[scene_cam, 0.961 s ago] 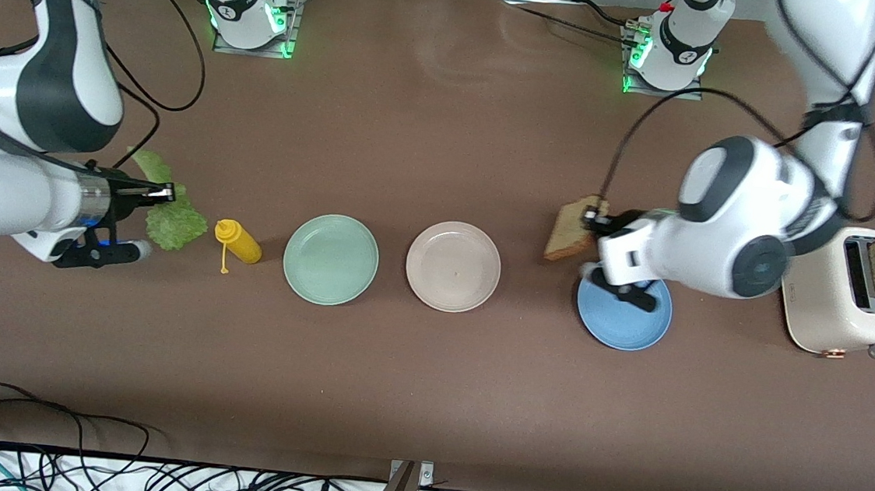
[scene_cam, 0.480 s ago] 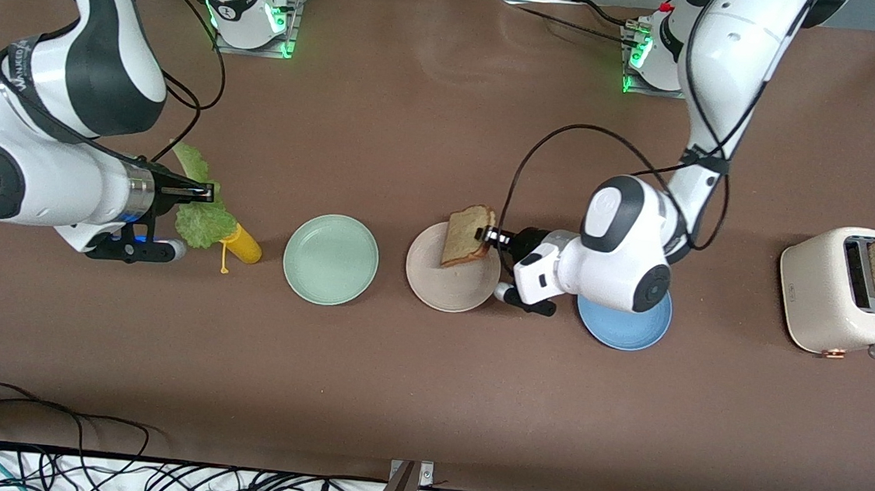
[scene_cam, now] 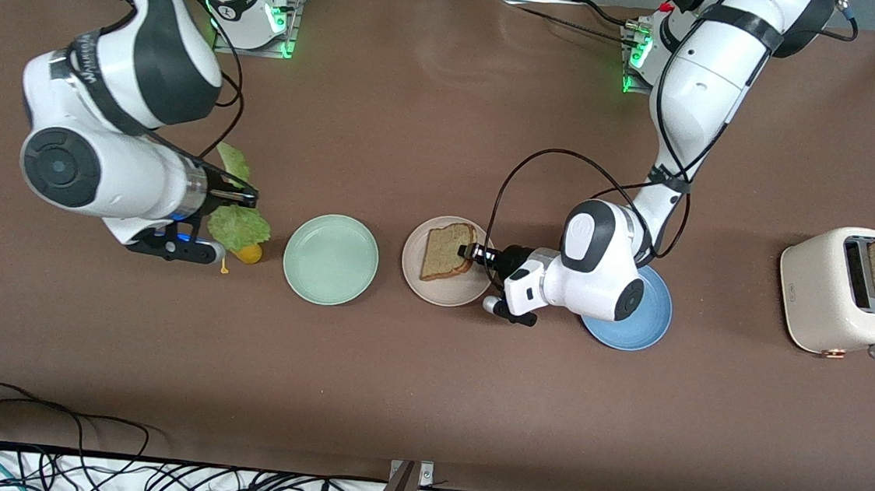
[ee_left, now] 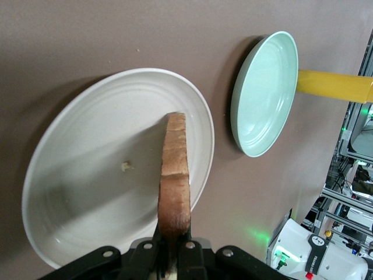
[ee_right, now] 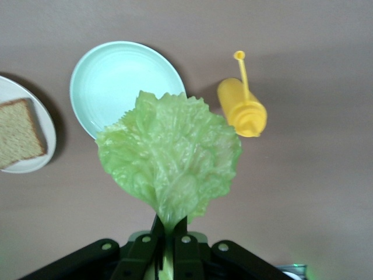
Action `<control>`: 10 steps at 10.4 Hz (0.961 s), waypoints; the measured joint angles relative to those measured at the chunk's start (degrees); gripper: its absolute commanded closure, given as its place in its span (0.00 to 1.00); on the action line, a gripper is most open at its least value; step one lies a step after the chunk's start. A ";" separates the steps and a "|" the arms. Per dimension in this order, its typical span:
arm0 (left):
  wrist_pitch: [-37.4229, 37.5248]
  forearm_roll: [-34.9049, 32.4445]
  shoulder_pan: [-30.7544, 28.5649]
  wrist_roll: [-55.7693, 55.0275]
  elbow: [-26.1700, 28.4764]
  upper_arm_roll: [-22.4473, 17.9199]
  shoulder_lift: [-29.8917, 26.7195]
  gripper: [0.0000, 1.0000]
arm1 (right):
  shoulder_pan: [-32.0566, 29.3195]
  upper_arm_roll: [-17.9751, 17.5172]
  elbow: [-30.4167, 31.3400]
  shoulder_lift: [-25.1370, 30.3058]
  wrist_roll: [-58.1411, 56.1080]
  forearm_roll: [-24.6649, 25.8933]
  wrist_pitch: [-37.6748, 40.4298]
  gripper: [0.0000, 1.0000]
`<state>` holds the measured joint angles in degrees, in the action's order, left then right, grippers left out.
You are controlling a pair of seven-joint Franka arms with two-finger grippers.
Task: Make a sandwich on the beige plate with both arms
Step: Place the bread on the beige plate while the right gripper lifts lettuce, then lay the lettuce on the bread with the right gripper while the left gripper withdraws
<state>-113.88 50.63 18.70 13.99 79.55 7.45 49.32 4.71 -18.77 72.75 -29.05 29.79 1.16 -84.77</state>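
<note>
Over beige plate (scene_cam: 413,275) | bread slice (scene_cam: 447,251) tilted, left gripper (scene_cam: 471,251) clamped

My lettuce leaf (scene_cam: 238,223) covers most of the yellow bottle (scene_cam: 249,252). My left wrist (scene_cam: 599,270) hides part of the blue plate (scene_cam: 650,325).

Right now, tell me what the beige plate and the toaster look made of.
Beige plate: probably ceramic or melamine, matte; soft, dull shading without sharp glints. Toaster: likely plastic or painted metal, cream with a slight sheen; smooth rounded shell. Neither is certain.
</note>
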 measured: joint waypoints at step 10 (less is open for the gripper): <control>1.52 -24.32 -7.94 1.29 -2.89 -1.18 -6.86 0.00 | 10.59 -0.03 0.08 -6.16 24.64 -0.01 -16.34 1.00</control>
<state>-112.36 26.31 10.76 15.29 76.67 6.27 42.46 15.29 -18.80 72.83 -35.21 54.43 1.14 -101.11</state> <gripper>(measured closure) 0.000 0.921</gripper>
